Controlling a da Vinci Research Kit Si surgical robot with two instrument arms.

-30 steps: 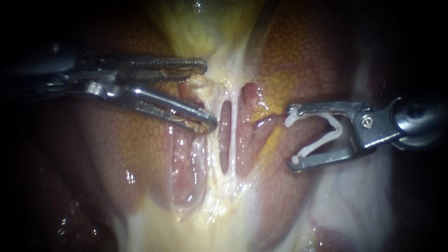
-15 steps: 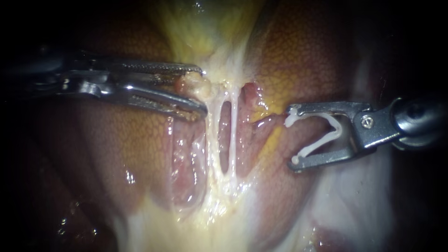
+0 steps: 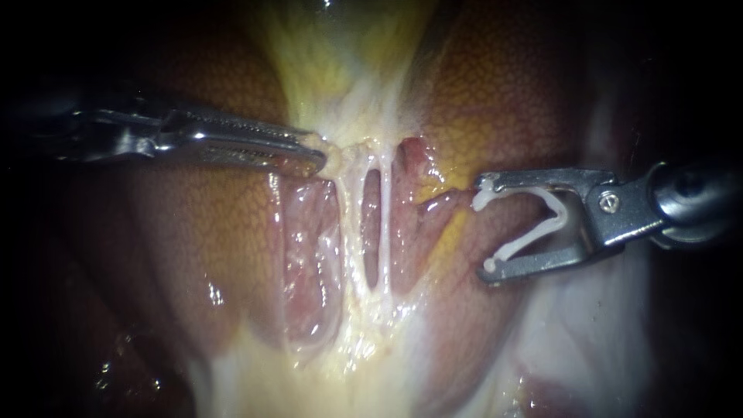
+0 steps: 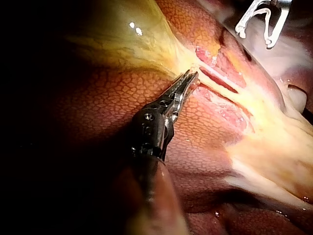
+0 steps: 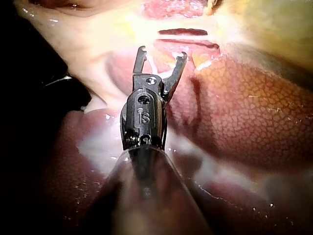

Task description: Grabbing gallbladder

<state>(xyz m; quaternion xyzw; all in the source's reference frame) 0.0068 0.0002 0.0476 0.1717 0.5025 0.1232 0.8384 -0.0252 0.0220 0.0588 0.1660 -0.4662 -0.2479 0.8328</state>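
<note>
The liver (image 3: pixel 503 93) fills most of the field, a mottled brown-orange bed to left and right. The yellow-green gallbladder (image 3: pixel 333 70) lies along its middle, running away to the far side and narrowing toward the near side into pale, stringy tissue. My left instrument (image 3: pixel 317 159) reaches in from the left, and its claw is drawn narrow on a small nub of pale tissue at the gallbladder's near end, with both halves pressed on it. The left wrist view shows the same: the thin tip (image 4: pixel 190 78) is bedded in the yellowish fold, with no gap to be seen. My right instrument (image 3: pixel 484 230) waits well to the right, apart from the gallbladder. Its claw is spread wide around an open white clip (image 3: pixel 529 240) that touches both halves. Just to the near side of the left claw, two thin pale tubes (image 3: pixel 385 224) run side by side toward the near side with a dark slit between them. The grab itself looks made, so the step in hand is securing the hold. The next move likely calls for a slow, steady pull to the left and far side, enough to stretch the tubes apart without tearing the small bite of tissue, which looks thin and could slip or rip.
</note>
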